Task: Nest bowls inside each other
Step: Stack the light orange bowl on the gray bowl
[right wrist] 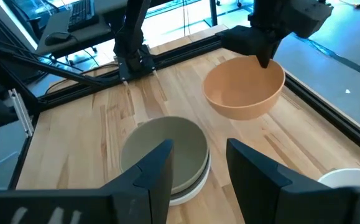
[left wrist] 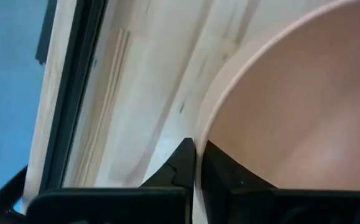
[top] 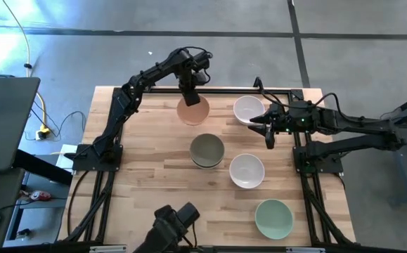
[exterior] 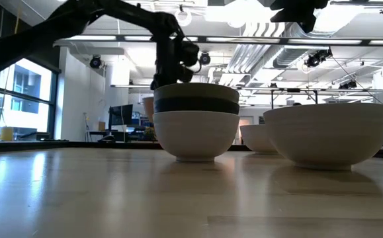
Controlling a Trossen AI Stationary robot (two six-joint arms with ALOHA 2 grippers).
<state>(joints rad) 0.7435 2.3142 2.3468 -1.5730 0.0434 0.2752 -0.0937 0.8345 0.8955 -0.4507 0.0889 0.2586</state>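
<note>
- At the table's centre sits the stack: a white bowl at the bottom, a dark one in it, and an olive-grey bowl on top.
- Beside that stack, toward the right arm's side, we see a lone white bowl; well beyond it, at the table's near corner, a pale green bowl.
- Past the stack, toward the table's far edge, we find the peach-orange bowl. Our left gripper is clenched on its rim, one finger inside the bowl and one outside.
- In the right wrist view the peach-orange bowl is tilted, its whole base lifted off the table.
- Our right gripper hangs released, fingers spread and holding nothing, above the wood on the right arm's side of the stack.
- Just beside that gripper, farther from the stack, we see another white bowl by the table's far edge.
- We count five bowl positions from above; the stack's lower bowls show only in the low view.
</note>
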